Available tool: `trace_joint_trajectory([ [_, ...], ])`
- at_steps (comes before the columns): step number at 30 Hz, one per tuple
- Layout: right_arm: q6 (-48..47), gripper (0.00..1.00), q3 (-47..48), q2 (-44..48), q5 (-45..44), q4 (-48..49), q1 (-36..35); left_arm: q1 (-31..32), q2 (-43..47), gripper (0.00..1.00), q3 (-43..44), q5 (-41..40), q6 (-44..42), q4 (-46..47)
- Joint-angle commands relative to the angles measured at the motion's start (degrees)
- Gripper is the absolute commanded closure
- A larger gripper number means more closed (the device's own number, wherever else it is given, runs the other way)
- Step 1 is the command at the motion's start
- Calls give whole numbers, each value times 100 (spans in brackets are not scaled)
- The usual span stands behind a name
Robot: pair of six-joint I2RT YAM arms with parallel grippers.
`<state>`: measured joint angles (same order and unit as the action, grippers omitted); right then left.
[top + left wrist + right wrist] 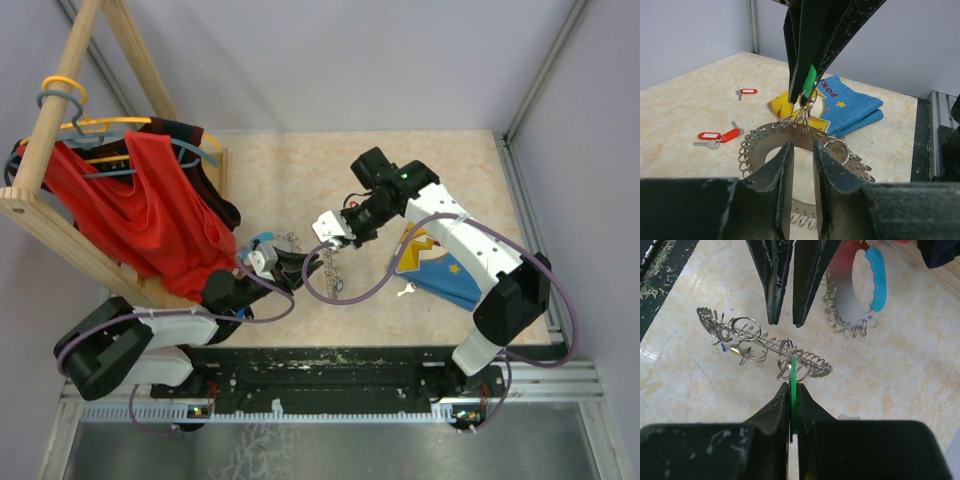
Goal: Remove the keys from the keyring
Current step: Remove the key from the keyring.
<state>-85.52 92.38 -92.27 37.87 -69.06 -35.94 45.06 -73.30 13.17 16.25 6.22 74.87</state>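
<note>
**Figure.** The keyring (765,142) appears raised off the table (685,105). It sits directly ahead of the left gripper (803,147) and just below the tips of the right gripper (792,386).

- **Right gripper:** It is clamped on the green tag (810,82) of 1 key. Small split loops (800,119) below the tag link it to the ring's upper edge. This pinch probably serves to draw that key away from the ring.
- **Left gripper:** Its 2 fingers (785,170) stand narrowly apart at the ring's band, apparently to brace it against that pull. Whether they actually pinch the metal cannot be told.

**Appearance.** The keyring is a flat grey metal annulus, fringed all round its outer edge with many small silver loops. From the right wrist it shows edge-on, carrying a few larger rings and 1 small blue-and-yellow piece (729,347) too small to identify.

**Surroundings.** To the left of the left gripper, 2 red-tagged keys (720,136) lie together on the table. A 3rd red-tagged key (747,91) lies farther ahead. All 3 are judged to be already off the ring. Beyond the right gripper's tips lies a folded blue cloth (855,107) with a yellow print.
</note>
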Motion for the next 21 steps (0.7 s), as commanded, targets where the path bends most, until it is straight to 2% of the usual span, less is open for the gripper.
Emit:
trace_joint_trajectory([
  [1, -135, 100, 332, 25, 380, -9, 9, 47, -74, 73, 188, -31, -23, 349],
  [21, -133, 100, 404, 11, 432, -56, -51, 82, -324, 74, 339, 140, 50, 438],
])
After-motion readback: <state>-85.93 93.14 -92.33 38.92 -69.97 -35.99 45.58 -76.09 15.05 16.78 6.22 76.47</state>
